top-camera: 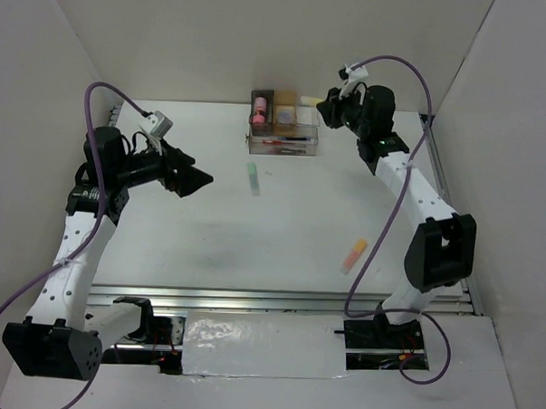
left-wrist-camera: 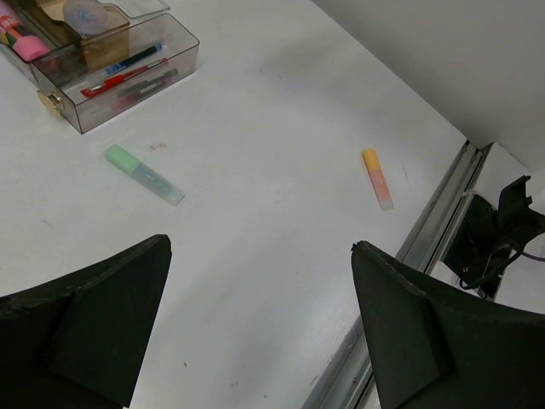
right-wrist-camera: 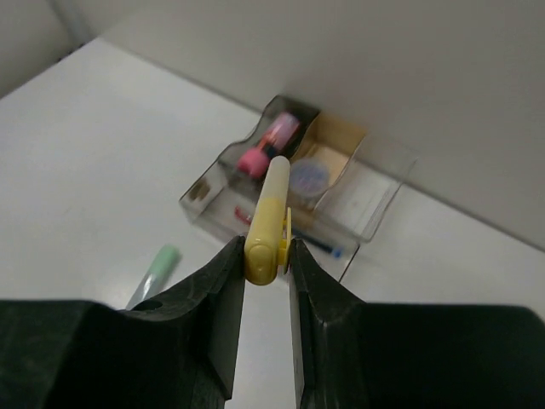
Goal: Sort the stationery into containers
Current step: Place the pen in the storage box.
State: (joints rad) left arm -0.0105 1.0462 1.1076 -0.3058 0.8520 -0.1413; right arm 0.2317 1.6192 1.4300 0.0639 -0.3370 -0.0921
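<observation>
At twelve o'clock, boxes hold pens; right tool clamps yellow marker; left tool released; green marker, orange marker lie unsorted.

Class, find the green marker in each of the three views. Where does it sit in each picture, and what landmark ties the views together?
Top external: green marker lies centre-left, just in front of the containers.
Left wrist: upper left, just below the containers.
Right wrist: lower left, its near end hidden; containers above and to the right.
Shared landmark: the containers.
</observation>
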